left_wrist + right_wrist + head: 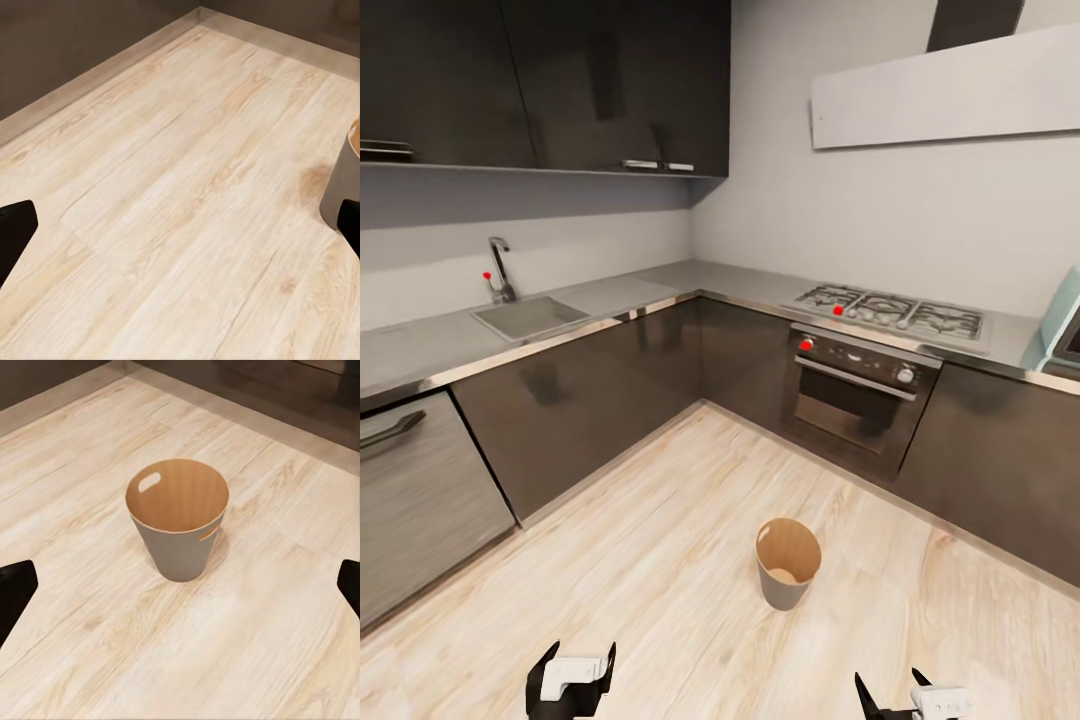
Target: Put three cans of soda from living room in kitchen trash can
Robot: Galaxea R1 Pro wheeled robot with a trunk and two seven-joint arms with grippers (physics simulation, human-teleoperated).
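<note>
Tash can (788,580) — round, tapered, grey outside, coppery-brown inside — stands upright.

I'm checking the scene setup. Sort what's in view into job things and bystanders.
Job: bin, upright on the floor, nothing visible inside; left gripper and right gripper, fingers apart, holding nothing.

Bystanders: sink, tap, hob, oven.

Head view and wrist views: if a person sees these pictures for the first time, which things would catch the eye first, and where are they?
First, the small tapered trash can, grey outside and coppery brown inside, standing upright and alone on the light wood floor. Behind it, dark cabinets form a corner, with an oven under a gas hob and a sink to the left. Both grippers, left and right, are open and hold nothing.
</note>
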